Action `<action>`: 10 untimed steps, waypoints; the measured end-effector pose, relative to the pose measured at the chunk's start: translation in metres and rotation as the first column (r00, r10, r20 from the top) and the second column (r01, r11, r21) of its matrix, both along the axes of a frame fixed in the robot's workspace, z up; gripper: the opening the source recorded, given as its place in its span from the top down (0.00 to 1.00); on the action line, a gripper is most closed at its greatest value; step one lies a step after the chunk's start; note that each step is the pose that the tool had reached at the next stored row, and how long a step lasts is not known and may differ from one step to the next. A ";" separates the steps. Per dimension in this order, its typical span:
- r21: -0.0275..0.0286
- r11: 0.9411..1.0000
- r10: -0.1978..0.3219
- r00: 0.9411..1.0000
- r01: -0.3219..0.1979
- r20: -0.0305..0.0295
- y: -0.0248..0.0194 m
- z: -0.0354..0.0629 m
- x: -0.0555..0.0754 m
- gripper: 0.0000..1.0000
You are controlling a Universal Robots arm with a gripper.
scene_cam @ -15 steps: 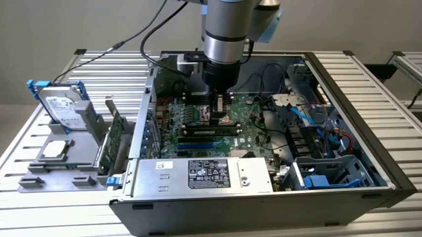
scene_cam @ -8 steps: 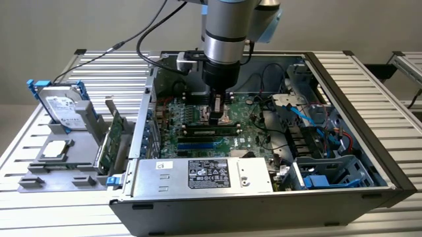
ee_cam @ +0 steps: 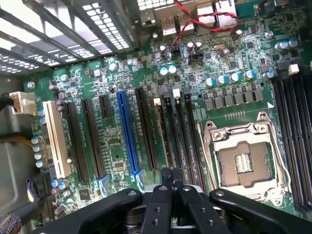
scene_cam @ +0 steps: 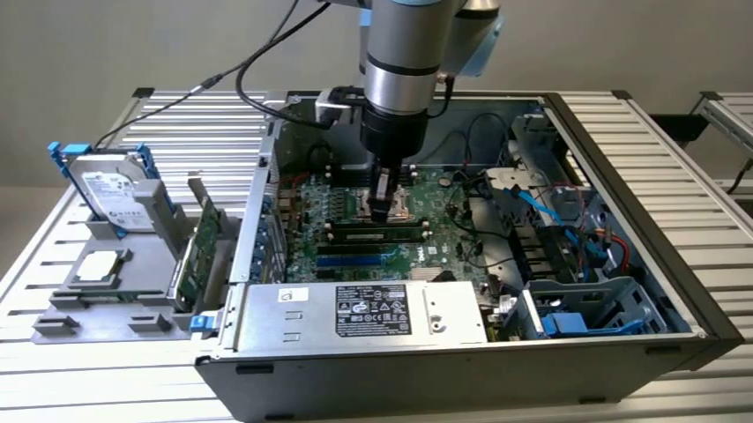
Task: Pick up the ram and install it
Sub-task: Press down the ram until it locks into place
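My claw (ee_cam: pixel 171 176), pinched shut at the frame's bottom centre, presses the ram (ee_cam: pixel 167 141) upright in its motherboard (ee_cam: pixel 117 151) slot.

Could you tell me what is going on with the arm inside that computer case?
The arm has reached down into the open computer case, and its gripper is shut, just above the motherboard beside the CPU socket. A ram stick already sits in a slot right below the fingertips in the exterior view. Whether the fingers are touching it cannot be told. A hard drive and a green card stand in the holder outside the case.
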State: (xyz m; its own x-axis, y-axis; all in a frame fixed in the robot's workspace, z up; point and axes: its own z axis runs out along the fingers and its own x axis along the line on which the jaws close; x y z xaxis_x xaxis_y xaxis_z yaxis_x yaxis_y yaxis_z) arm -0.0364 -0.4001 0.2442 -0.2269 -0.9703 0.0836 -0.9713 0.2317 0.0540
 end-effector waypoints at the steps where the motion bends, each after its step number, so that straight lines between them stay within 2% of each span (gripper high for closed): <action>1: 0.000 1.000 -0.016 1.000 0.016 0.000 0.0000 0.0000 0.000 0.89; 6: 0.000 0.996 -0.092 0.996 0.092 0.000 0.0000 0.0000 0.000 0.89; 10: 0.000 0.988 -0.156 0.988 0.156 0.000 0.0000 0.0000 0.000 0.89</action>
